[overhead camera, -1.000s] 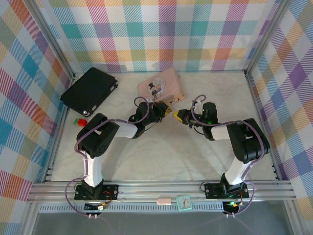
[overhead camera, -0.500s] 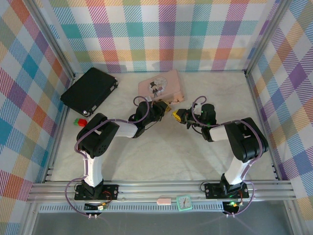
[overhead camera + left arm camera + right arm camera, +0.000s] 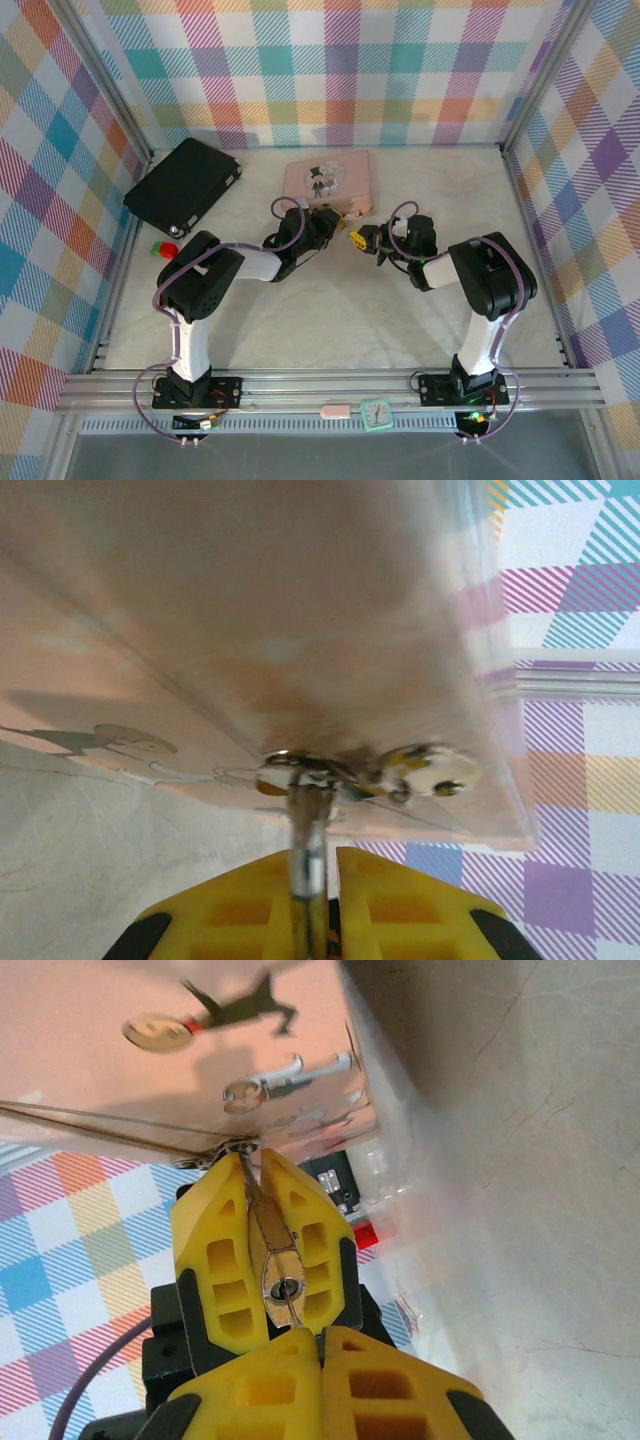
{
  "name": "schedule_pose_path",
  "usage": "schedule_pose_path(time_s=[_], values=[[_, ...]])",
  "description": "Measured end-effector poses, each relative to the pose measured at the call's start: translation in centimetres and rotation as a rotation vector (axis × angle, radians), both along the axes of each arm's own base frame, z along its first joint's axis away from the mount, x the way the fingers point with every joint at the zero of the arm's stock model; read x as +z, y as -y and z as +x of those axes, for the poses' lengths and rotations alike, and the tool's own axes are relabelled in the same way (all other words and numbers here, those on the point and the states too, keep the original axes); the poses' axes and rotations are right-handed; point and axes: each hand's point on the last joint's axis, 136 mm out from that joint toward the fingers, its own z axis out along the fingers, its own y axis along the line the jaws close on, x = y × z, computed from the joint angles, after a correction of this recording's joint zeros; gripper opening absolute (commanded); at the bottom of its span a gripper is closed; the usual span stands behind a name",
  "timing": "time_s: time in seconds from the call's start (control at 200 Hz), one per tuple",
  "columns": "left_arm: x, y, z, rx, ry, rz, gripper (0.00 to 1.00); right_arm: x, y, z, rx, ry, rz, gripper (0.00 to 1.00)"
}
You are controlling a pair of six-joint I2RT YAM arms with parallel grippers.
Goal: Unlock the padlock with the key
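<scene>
The left gripper (image 3: 318,872) is clamped on the padlock (image 3: 278,1260), one yellow finger on each flat side. The thin shackle (image 3: 305,830) runs from between them up into the hasp (image 3: 300,772) of the pink tin (image 3: 327,175). In the top view that pinch sits at the tin's 6 o'clock edge. The right gripper (image 3: 320,1355) is just beside it at about 4 o'clock, its fingers pressed together, nose to nose with the lock. The key I cannot make out (if it is there, it is buried between those closed tips).

Seen from the right wrist, the padlock's long axis runs from 11 o'clock, shackle end at the tin, down to 5 o'clock, where the keyhole (image 3: 287,1287) faces the right gripper.

Likely trouble: a push slightly off line would skid off the brass, swing the lock about its shackle, or shove the tin. A thin key could also twist in so small a pinch.
</scene>
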Motion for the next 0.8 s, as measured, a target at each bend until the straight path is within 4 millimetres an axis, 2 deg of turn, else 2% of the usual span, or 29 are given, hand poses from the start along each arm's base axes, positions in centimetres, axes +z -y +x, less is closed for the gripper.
schedule_pose_path(time_s=[0.15,0.265,0.58,0.8], values=[[-0.6,-0.1,0.1,0.008,-0.010,0.005,0.00,-0.5,-0.2,0.0,-0.014,-0.008,-0.016,0.00],[-0.6,-0.2,0.1,0.015,-0.010,0.008,0.00,-0.7,-0.3,0.1,-0.011,0.052,-0.067,0.00],[-0.9,-0.2,0.1,0.019,-0.031,-0.004,0.00,-0.3,-0.2,0.1,0.027,0.294,-0.347,0.00],[-1.4,-0.2,0.1,0.018,-0.034,-0.002,0.00,-0.8,-0.4,0.3,0.051,0.272,-0.359,0.00]])
